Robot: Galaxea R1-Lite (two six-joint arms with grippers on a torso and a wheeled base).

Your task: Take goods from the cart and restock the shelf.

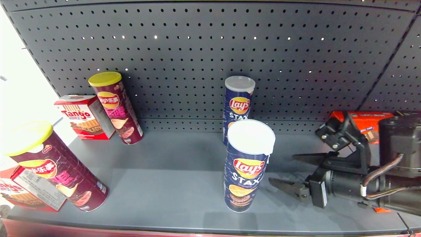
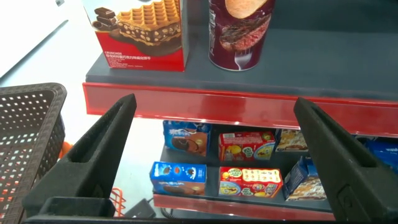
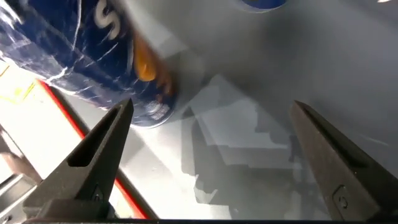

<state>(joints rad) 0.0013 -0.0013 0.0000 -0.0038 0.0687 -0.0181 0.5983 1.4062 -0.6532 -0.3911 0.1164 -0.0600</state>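
**A:** What's closest to us?

**B:** The left pincer (image 2: 214, 102). It hangs out in front of the shelf (image 2: 249, 106), level with its red front lip. The jaws are spread wide and there is nothing between them. A black mesh basket (image 2: 28, 124) sits off to one side of it. Beyond, under the lip, a lower shelf (image 2: 186, 202) holds small snack boxes.

**A:** And along the front of the shelf itself?

**B:** At the robot's left corner the near maroon can (image 1: 56, 168) stands upright with a yellow lid. The near wafer box (image 1: 29, 192) is just beside it. Around the middle, the near blue can (image 1: 246, 164) stands upright on the grey deck, close to the front edge, with its white lid on.

**A:** Is anything gripping that can?

**B:** No. The right pincer (image 1: 283, 169) lies level just to its right. The jaws are parted and empty, and the tips point toward the can without touching it.

**A:** What's farther back?

**B:** Straight behind the near blue can, the far blue can (image 1: 239, 98) stands upright close to the pegboard (image 1: 210, 49). To the left, the far maroon can (image 1: 115, 105) and the far wafer box (image 1: 84, 117) stand side by side, with the box on the outer side. At the right rear an orange box (image 1: 365, 120) is partly hidden behind the right arm.
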